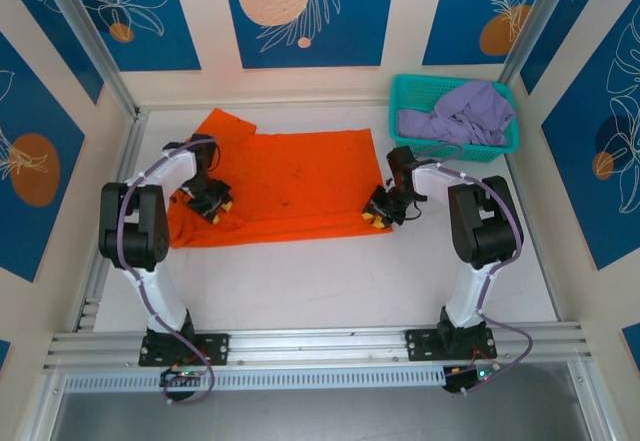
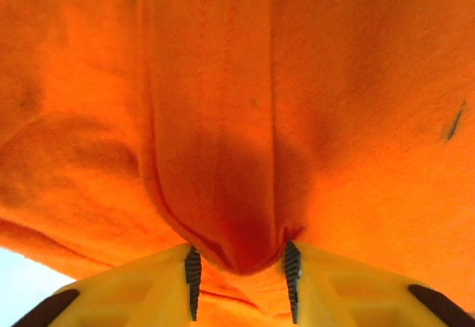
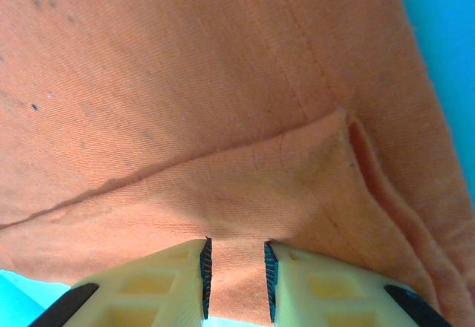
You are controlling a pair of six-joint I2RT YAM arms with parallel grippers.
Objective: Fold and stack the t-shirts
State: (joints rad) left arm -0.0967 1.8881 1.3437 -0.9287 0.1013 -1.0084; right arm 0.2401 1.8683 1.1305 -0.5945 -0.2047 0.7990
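The bright orange cloth t-shirt (image 1: 285, 186) lies spread flat at the centre of the white table (image 1: 320, 281). The left gripper (image 1: 215, 204) is at its near-left edge, jaws closing on a bunched fold of the orange cloth. The right gripper (image 1: 378, 216) is at its near-right corner, jaws partly open around the hem. The pale lavender cloth t-shirt (image 1: 465, 111) lies crumpled in the teal plastic mesh basket (image 1: 505, 149), far right.

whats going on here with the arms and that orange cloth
Two robot arms are folding t-shirts. The orange t-shirt lies spread on the table; the left fingers are closing on a fold at its left side and the right fingers are partly open at its near right corner. The lavender t-shirt sits crumpled in the teal basket.
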